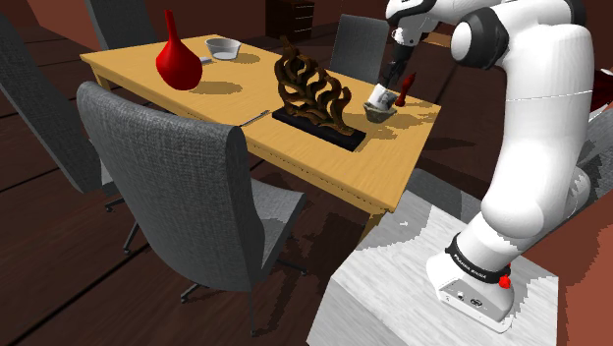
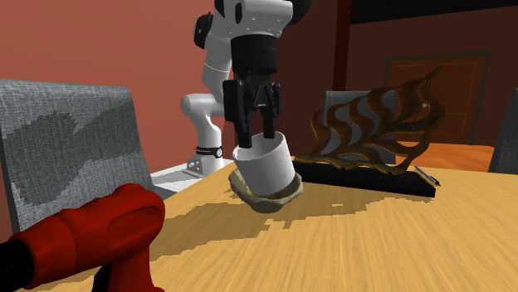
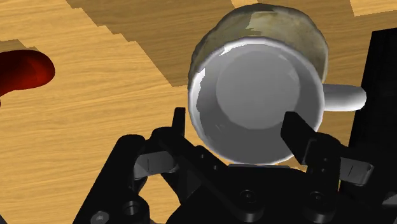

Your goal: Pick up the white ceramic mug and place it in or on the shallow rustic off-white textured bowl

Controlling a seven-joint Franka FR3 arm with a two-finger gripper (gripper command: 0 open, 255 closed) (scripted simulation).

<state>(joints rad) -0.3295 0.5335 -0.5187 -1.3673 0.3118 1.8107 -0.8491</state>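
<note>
A black two-finger gripper points down over a white mug on a wooden table. The fingers are spread apart and are not clasping anything. In the wrist view, one fingertip sits just outside the mug's rim, with a thin strip of table showing between them. The other fingertip lies over the mug's open mouth, close to the side where the handle sticks out. The mug's mouth faces up toward the fingers, and its smooth grey-white inside and round floor are visible. The mug stands in a shallow, rough-textured off-white bowl, whose mottled rim shows past the mug on the side away from the fingers. In the second exterior view, the gripper hangs from the white arm with its fingertips level with the mug's rim. The mug leans slightly as it rests in the bowl directly below the fingers. A dark brown wavy sculpture on a black base stands near the bowl, to one side of the fingers. A glossy red object lies well away from them on the other side. In the shoulder view, the gripper is just above the mug and bowl, near the table's corner.
</note>
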